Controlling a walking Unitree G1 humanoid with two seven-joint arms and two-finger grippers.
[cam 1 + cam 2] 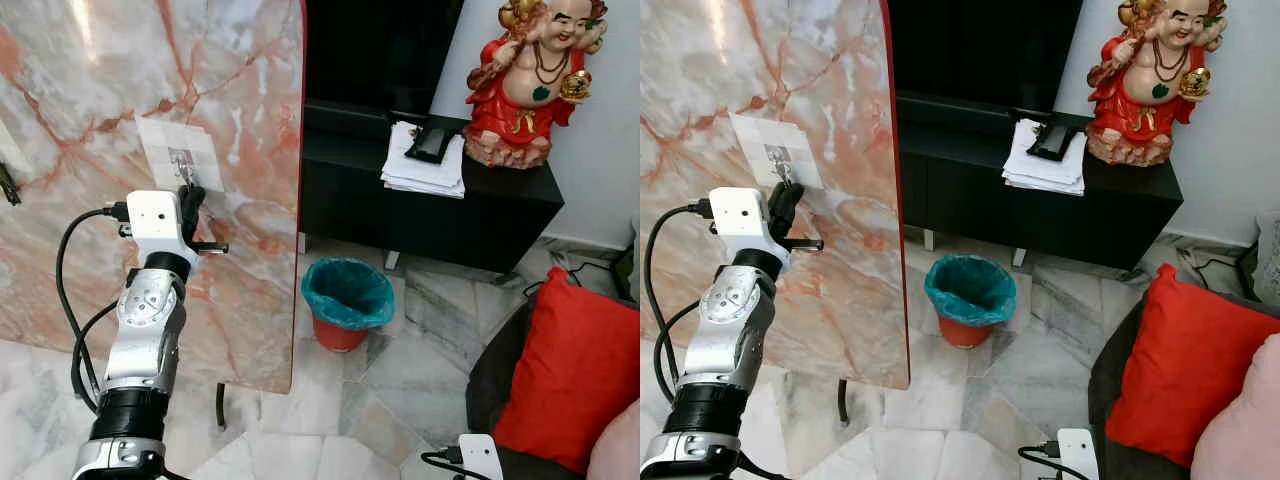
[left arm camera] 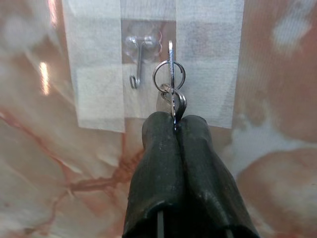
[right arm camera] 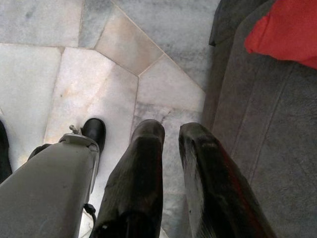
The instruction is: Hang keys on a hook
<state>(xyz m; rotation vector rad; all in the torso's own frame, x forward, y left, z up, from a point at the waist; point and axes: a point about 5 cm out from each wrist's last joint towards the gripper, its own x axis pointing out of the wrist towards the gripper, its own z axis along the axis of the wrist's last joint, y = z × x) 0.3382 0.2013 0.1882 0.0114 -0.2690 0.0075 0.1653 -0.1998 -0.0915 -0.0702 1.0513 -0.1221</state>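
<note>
A small metal hook (image 2: pixel 136 64) on a clear base is taped with white tape (image 1: pixel 180 152) to an upright pink marble panel (image 1: pixel 120 70). My left gripper (image 2: pixel 174 121) is raised to the panel, shut on a bunch of keys (image 2: pixel 172 94) whose ring (image 2: pixel 168 74) stands just beside the hook, apart from it. In the left eye view the left gripper (image 1: pixel 190 200) sits right below the hook (image 1: pixel 184 166). My right gripper (image 3: pixel 171 131) hangs low over the floor beside a grey sofa, fingers a little apart and holding nothing.
A bin with a teal liner (image 1: pixel 347 300) stands on the marble floor past the panel's red edge. A black cabinet (image 1: pixel 440 215) carries papers (image 1: pixel 425 160) and a red statue (image 1: pixel 525 80). A red cushion (image 1: pixel 575 370) lies on the sofa at right.
</note>
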